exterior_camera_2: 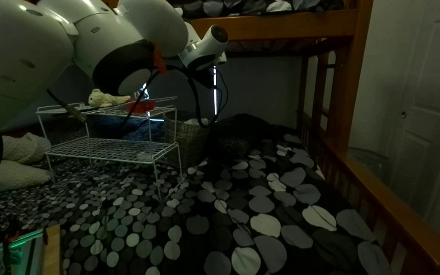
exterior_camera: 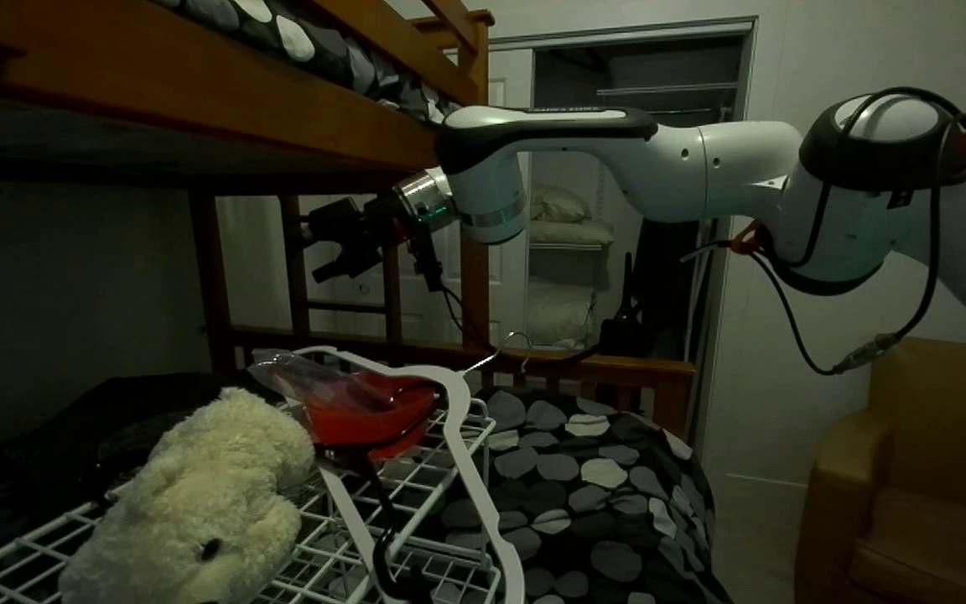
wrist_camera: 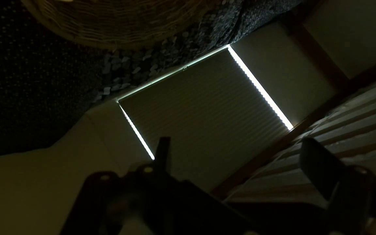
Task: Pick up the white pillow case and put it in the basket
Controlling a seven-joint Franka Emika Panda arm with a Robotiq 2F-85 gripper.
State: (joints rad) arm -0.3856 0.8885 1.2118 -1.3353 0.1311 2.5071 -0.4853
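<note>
Wrist view shows wide, bare fingers (wrist_camera: pixel 320 168); the task looks close to finished

In the wrist view the fingers stand well apart and hold nothing. An exterior view agrees: they are parted at the end of the raised arm (exterior_camera: pixel 667 172), with nothing hanging from them.

In an exterior view the wicker basket (exterior_camera_2: pixel 187 143) stands on the patterned bedding (exterior_camera_2: pixel 262 225), just beside an end of the wire rack (exterior_camera_2: pixel 105 151). Something pale and crumpled shows at its mouth, and I take that to be the pillow case (exterior_camera_2: pixel 195 121), though it is too small and dim to be certain. A pale scrap inside the basket's rim, at the top edge of the wrist view, fits that reading. Off-white cushions (exterior_camera_2: pixel 23 149) lie well apart from the basket; they look too plump to be the thing asked for.

On that judgement, both the lift and the placing are done. What is left looks minor: making sure the pillow case sits wholly within the rim, then taking the arm clear. How deep it lies cannot be told, since most of the basket's inside is in shadow.
</note>
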